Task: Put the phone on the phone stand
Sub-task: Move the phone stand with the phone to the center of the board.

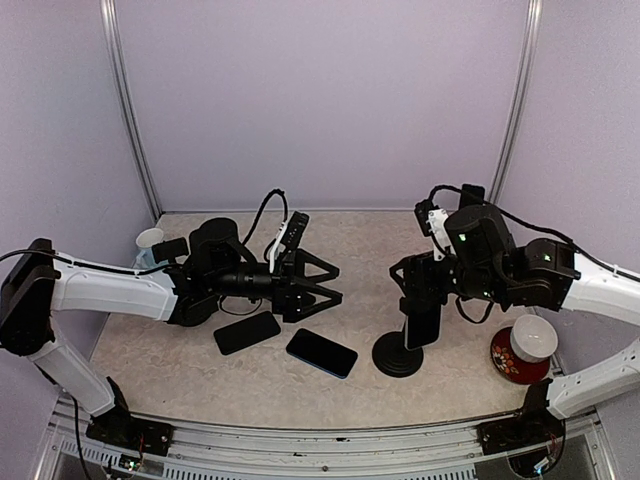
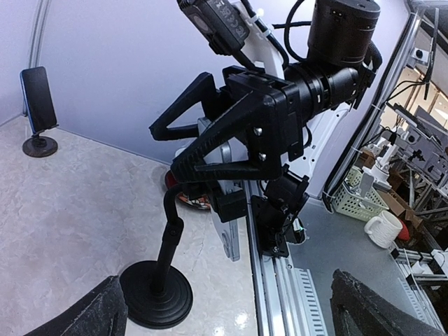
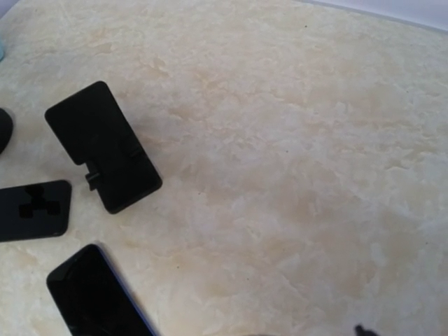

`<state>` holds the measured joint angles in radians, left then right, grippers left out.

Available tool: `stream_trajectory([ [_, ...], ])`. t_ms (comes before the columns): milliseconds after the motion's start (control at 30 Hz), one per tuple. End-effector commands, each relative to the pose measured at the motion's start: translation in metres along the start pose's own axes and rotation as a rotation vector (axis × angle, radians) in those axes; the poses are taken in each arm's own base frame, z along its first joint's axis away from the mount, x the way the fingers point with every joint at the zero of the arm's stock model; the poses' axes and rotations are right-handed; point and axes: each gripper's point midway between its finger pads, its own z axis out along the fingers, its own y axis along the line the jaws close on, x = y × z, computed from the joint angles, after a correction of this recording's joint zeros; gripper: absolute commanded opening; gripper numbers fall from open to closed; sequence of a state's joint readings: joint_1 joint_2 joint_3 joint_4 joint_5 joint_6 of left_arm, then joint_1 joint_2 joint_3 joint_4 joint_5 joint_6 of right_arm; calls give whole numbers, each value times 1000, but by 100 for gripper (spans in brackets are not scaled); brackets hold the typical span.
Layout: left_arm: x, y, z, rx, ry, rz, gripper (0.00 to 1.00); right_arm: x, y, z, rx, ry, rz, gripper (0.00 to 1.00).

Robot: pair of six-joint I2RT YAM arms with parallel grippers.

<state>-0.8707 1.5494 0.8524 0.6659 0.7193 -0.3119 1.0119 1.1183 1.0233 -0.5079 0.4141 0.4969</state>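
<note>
The black phone stand point(image 1: 397, 355) has a round base and a bent neck and stands right of centre; it also shows in the left wrist view point(image 2: 155, 294). A dark phone point(image 1: 422, 328) sits upright at its head. My right gripper point(image 1: 415, 290) hangs just above the stand's head. In the left wrist view the right gripper point(image 2: 161, 148) has the phone between its jaws. Two more dark phones lie flat on the table, one black point(image 1: 247, 332) and one blue-edged point(image 1: 321, 352). My left gripper point(image 1: 338, 284) is open and empty above them.
A red bowl with a white cup point(image 1: 528, 348) stands at the right. A white cup point(image 1: 150, 240) stands at the back left. A second small stand holding a phone point(image 2: 38, 105) is by the far wall. A black flat holder point(image 3: 101, 147) lies beside the phones.
</note>
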Motion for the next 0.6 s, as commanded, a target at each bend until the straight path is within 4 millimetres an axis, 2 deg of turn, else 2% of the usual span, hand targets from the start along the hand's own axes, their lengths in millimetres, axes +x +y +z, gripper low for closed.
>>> stream_trajectory([
  [0,-8,-1,-4,-8,-26,20,99,-32,-1,-8,39,-82,-40,58],
  [300,-10,7,-17,-53,-17,38,99,-69,-12,-3,124,-150,-105,55],
  [567,0,29,-34,-109,-2,35,99,-102,-40,9,174,-205,-96,52],
])
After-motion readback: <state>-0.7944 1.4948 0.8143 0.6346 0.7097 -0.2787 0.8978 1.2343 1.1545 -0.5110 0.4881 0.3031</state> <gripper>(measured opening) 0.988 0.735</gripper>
